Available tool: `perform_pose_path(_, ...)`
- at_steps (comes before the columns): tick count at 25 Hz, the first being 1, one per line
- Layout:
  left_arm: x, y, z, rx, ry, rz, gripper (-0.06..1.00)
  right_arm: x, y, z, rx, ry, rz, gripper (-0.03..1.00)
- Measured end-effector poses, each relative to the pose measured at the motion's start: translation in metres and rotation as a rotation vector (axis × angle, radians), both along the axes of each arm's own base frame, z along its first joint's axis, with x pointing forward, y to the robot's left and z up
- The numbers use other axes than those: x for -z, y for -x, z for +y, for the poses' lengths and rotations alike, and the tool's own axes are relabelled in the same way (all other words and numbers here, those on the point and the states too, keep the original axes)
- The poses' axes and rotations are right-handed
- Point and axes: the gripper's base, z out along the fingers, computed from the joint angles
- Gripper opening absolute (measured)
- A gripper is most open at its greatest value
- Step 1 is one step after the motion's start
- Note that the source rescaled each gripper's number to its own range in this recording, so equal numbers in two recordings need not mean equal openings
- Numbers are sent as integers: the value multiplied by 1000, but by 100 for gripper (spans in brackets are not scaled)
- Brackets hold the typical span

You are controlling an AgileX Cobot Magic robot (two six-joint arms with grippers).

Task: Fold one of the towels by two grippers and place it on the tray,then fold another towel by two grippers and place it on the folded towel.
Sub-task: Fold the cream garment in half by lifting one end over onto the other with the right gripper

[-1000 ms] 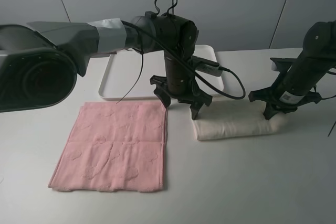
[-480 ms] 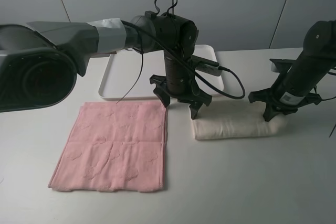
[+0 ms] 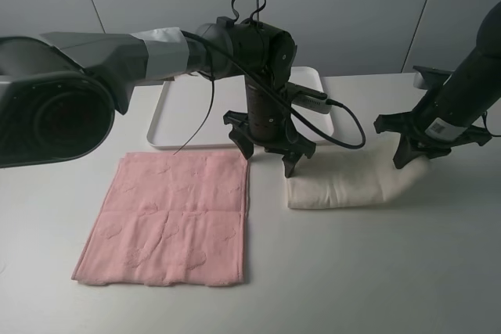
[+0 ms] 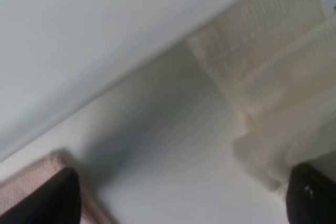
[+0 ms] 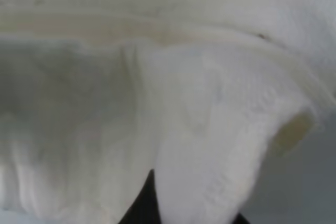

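The cream towel (image 3: 344,185) lies folded into a long strip on the table, in front of the white tray (image 3: 188,107). My right gripper (image 3: 415,158) is shut on the strip's right end and holds that end slightly raised. In the right wrist view the cream towel (image 5: 210,103) fills the frame, bunched over a dark fingertip (image 5: 139,211). My left gripper (image 3: 268,156) hangs open just above the table by the strip's left end, holding nothing. Its two fingers (image 4: 52,203) straddle bare table between the cream towel (image 4: 273,98) and the pink towel (image 4: 21,190). The pink towel (image 3: 168,217) lies flat and unfolded at the front left.
The tray is at the back, behind the left gripper, with nothing on it. A black cable (image 3: 344,127) loops from the left arm over the table behind the cream towel. Bare table stretches in front of and to the right of both towels.
My right gripper has moved up and slightly to the right, lifting the cream towel's right end and bending it upward. The left arm has not moved.
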Motion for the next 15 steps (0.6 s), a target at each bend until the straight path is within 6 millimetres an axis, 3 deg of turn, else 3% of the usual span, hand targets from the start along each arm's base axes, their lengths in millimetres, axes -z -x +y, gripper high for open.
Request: perform_pose_path(15, 0, 0, 0, 1, -3, -2, 100, -9, -3, 21, 103, -261, -13, 8)
